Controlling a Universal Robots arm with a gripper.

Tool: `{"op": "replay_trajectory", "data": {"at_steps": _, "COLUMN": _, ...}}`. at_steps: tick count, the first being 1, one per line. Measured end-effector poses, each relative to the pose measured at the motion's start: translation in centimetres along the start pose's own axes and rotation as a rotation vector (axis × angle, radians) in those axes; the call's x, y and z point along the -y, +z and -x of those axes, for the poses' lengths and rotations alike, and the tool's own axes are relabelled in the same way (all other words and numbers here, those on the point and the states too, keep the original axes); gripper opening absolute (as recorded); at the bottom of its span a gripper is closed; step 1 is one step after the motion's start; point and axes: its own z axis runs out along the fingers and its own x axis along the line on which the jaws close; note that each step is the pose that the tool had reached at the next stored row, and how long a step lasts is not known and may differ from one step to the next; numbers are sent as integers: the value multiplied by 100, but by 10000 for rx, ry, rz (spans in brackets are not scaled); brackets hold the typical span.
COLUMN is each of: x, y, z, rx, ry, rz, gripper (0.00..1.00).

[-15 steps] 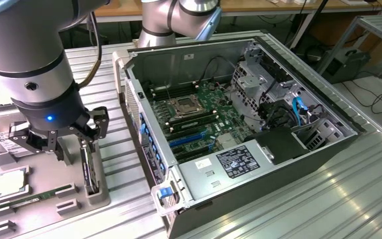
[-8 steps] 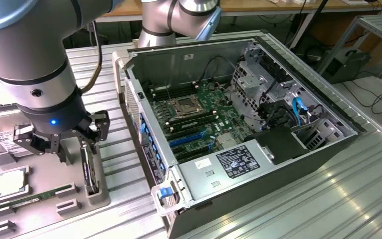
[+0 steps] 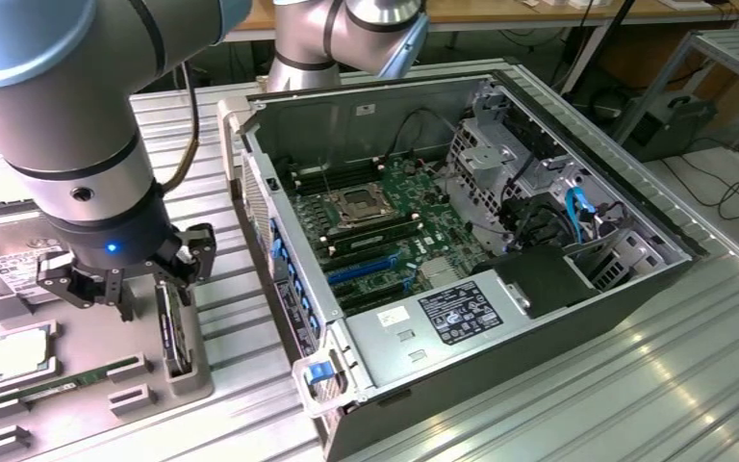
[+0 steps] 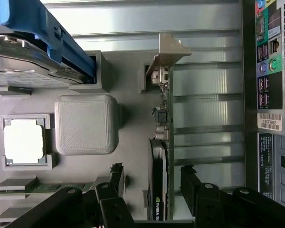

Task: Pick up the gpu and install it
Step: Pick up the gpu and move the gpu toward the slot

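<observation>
Noted at the pincer (image 3: 130, 289): jaws spread wide, gripping nothing, hanging just above the gpu (image 4: 157, 156), one of the fingers (image 4: 192, 183) on either side of the upper edge (apart from the card, no contact seen). Stands on edge in a slot of the grey fixture tray (image 3: 88, 332) at the exterior view's left, silvery bracket end clear of the jaws. Sits well apart from the open computer case (image 3: 383, 106) at the exterior view's right, with blue slots (image 3: 363, 271) on the board inside. Judged as the pick-up step, grasp not yet made. Calls for jaws squared and centred on the thin card before any closing; otherwise risks tilting or jamming it in the slot.
</observation>
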Motion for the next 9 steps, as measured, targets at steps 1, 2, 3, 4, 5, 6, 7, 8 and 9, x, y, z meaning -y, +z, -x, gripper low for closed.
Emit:
{"op": "replay_trajectory", "data": {"at_steps": 1, "x": -2, "y": 19, "z": 1, "rx": -7, "ry": 15, "rz": 0, "gripper": 60}}
{"op": "replay_trajectory", "data": {"at_steps": 2, "x": -3, "y": 36, "z": 3, "rx": -11, "ry": 30, "rz": -1, "gripper": 60}}
{"op": "replay_trajectory", "data": {"at_steps": 3, "x": -3, "y": 59, "z": 5, "rx": -13, "ry": 46, "rz": -2, "gripper": 60}}
{"op": "replay_trajectory", "data": {"at_steps": 4, "x": -2, "y": 80, "z": 9, "rx": -12, "ry": 57, "rz": -1, "gripper": 60}}
{"op": "replay_trajectory", "data": {"at_steps": 5, "x": -1, "y": 116, "z": 15, "rx": -13, "ry": 80, "rz": -4, "gripper": 60}}
{"op": "replay_trajectory", "data": {"at_steps": 6, "x": 0, "y": 142, "z": 22, "rx": -13, "ry": 100, "rz": -6, "gripper": 60}}
{"op": "replay_trajectory", "data": {"at_steps": 7, "x": 0, "y": 162, "z": 28, "rx": -11, "ry": 120, "rz": -6, "gripper": 59}}
{"op": "replay_trajectory", "data": {"at_steps": 8, "x": 0, "y": 181, "z": 31, "rx": -10, "ry": 138, "rz": -6, "gripper": 59}}
{"op": "replay_trajectory", "data": {"at_steps": 9, "x": 0, "y": 194, "z": 32, "rx": -9, "ry": 150, "rz": -5, "gripper": 59}}
